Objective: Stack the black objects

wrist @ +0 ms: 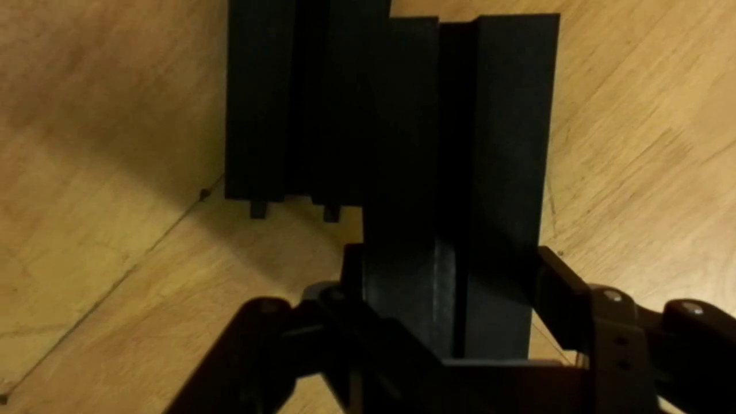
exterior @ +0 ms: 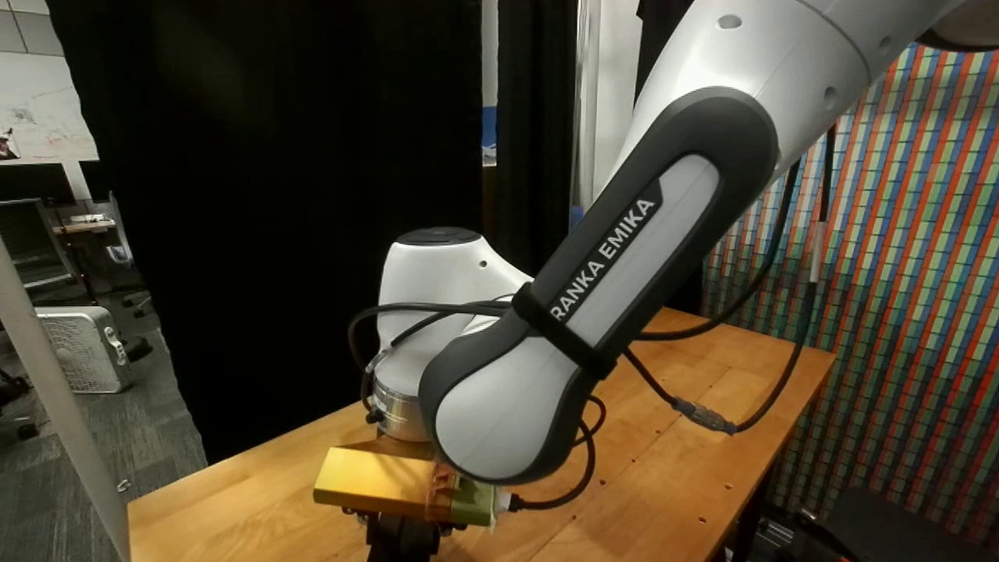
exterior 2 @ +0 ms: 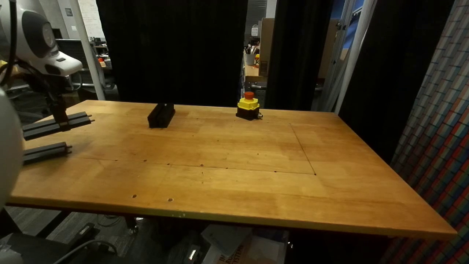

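Robot arm [exterior: 601,261] slants from upper right to lower centre above a wooden surface [exterior: 687,468]; yellow block [exterior: 375,480] noted at lower centre; black curtain [exterior: 304,203], upper left; white grilled box [exterior: 82,351], far left; multicoloured panel [exterior: 890,273], right edge

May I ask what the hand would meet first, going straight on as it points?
With its held black bar, the hand would likely meet the lower black bar: the two seem to overlap in the wrist view. Depth is unclear; the wooden tabletop may come first.

White arm [exterior: 659,234], dark trim [exterior: 710,121], "EMIKA" lettering [exterior: 627,226], cables [exterior: 406,306]; black end effector [wrist: 451,270], 2 shiny screws [wrist: 613,295].
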Motion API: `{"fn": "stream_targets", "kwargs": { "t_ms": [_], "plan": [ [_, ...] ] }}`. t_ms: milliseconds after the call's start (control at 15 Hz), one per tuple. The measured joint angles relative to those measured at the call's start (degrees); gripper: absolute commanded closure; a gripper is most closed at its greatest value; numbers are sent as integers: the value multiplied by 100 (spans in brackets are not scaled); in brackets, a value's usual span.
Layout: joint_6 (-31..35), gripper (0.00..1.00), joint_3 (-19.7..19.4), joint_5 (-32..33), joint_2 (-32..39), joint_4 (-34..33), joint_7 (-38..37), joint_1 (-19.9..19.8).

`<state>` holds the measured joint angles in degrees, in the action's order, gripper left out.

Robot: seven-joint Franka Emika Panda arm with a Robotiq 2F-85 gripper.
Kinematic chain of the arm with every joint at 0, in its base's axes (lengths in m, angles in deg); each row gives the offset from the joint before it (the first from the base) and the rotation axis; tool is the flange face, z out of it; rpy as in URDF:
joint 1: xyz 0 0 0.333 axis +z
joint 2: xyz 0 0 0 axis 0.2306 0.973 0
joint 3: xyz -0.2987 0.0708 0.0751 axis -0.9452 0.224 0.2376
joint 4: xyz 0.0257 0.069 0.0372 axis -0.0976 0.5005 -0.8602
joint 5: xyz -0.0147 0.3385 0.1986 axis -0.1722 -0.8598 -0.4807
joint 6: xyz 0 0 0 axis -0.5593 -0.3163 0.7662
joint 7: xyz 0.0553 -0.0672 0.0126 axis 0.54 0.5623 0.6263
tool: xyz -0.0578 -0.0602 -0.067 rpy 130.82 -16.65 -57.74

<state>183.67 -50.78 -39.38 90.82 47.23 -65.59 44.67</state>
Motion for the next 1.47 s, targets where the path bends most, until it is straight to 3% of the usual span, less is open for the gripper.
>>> {"fn": "stream_targets", "kwargs": {
  "t_ms": [533, 933, 1467],
  "plan": [
    [327, 54, 197, -272, -59, 460, -670, -1],
    [857, 54, 469, -366, -225, 917, -727, -2],
    [823, 54, 547, -366, -283, 1032, -847, -1]
  ]
}}
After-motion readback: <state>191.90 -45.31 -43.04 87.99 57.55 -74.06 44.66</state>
